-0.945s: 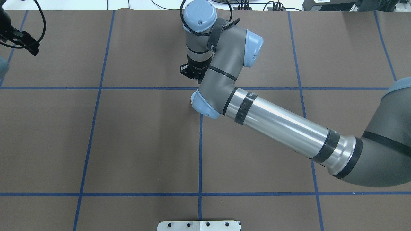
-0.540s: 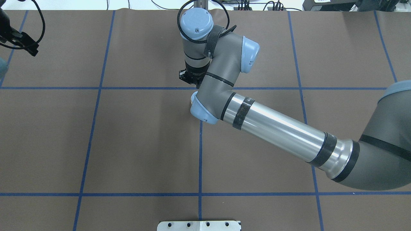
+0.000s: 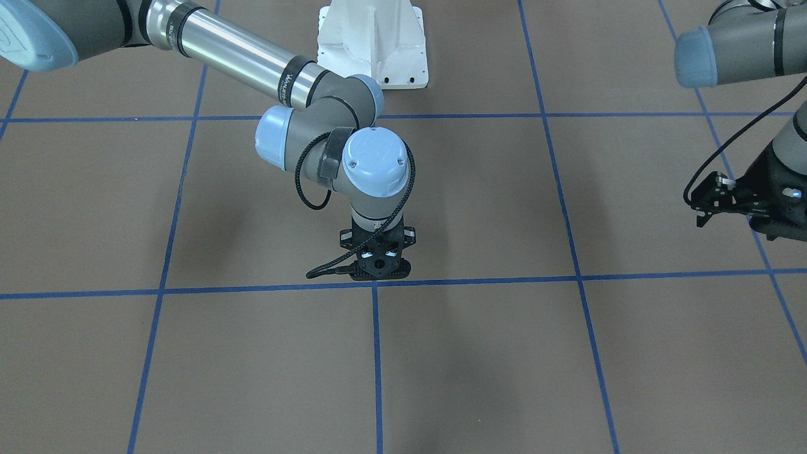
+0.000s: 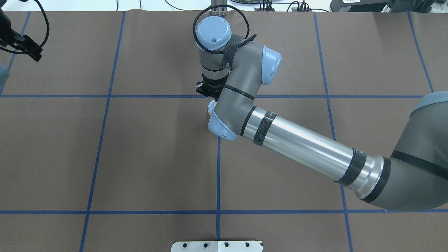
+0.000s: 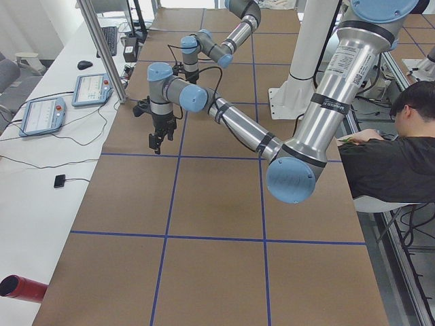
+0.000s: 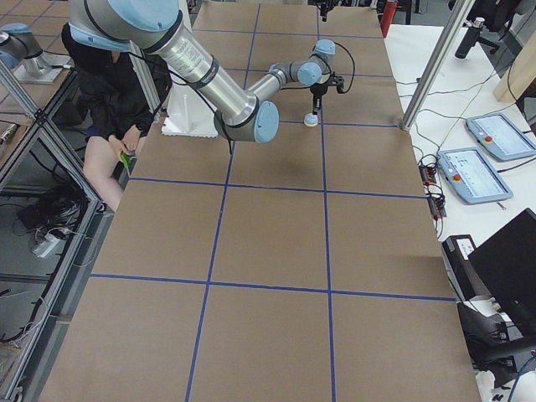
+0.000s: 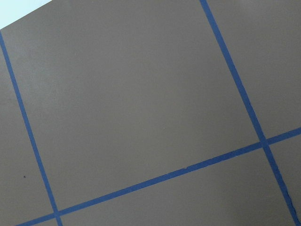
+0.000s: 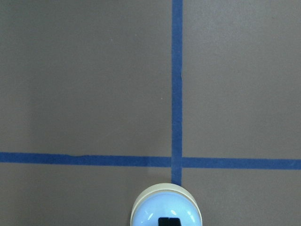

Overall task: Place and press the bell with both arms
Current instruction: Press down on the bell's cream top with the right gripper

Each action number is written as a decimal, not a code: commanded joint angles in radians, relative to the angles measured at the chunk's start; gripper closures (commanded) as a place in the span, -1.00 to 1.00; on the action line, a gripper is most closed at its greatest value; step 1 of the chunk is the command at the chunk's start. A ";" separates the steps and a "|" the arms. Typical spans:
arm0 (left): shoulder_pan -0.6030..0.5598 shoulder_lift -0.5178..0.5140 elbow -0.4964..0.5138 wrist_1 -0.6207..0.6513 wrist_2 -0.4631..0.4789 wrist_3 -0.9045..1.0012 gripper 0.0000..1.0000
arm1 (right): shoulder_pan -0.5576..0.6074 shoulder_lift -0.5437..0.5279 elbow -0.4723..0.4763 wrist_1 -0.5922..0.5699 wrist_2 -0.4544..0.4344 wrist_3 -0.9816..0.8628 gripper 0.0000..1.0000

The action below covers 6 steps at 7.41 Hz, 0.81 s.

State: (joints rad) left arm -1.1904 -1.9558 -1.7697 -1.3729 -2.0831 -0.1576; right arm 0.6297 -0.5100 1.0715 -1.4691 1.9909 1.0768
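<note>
The light-blue bell [image 8: 165, 213] with its cream rim stands on the brown mat just below a crossing of blue tape lines. It also shows in the exterior right view [image 6: 311, 121], and a sliver of its rim shows in the overhead view [image 4: 210, 106]. My right gripper [image 8: 169, 221] points straight down over the bell. Its black fingertips are together at the bell's top, and I cannot tell whether they touch it. In the front-facing view my right gripper [image 3: 376, 272] hides the bell. My left gripper [image 3: 701, 207] hangs far off near the mat's edge [image 4: 34, 54]. It is open.
The white bolted pedestal [image 3: 373, 44] stands at the robot's side of the mat. Blue tape lines divide the brown mat [image 4: 150, 154] into squares. A person [image 5: 391, 156] sits beside the table. Control pendants [image 6: 481, 172] lie beyond the far edge.
My right wrist has shifted slightly left and toward the robot's side. The bell's cream rim now peeks out beside the arm. My left gripper has not moved.
</note>
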 commanded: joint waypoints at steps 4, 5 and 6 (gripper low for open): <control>-0.001 0.000 0.000 0.000 0.000 -0.005 -1.00 | -0.010 0.002 -0.010 0.001 0.003 0.014 1.00; -0.002 0.000 -0.002 0.002 -0.002 -0.005 -1.00 | -0.007 0.008 -0.002 0.001 0.003 0.023 1.00; -0.003 0.000 -0.004 0.002 -0.002 -0.003 -1.00 | 0.008 0.008 0.028 -0.005 0.008 0.028 1.00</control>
State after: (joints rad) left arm -1.1921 -1.9558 -1.7716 -1.3718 -2.0842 -0.1622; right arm 0.6251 -0.5041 1.0732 -1.4693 1.9950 1.0961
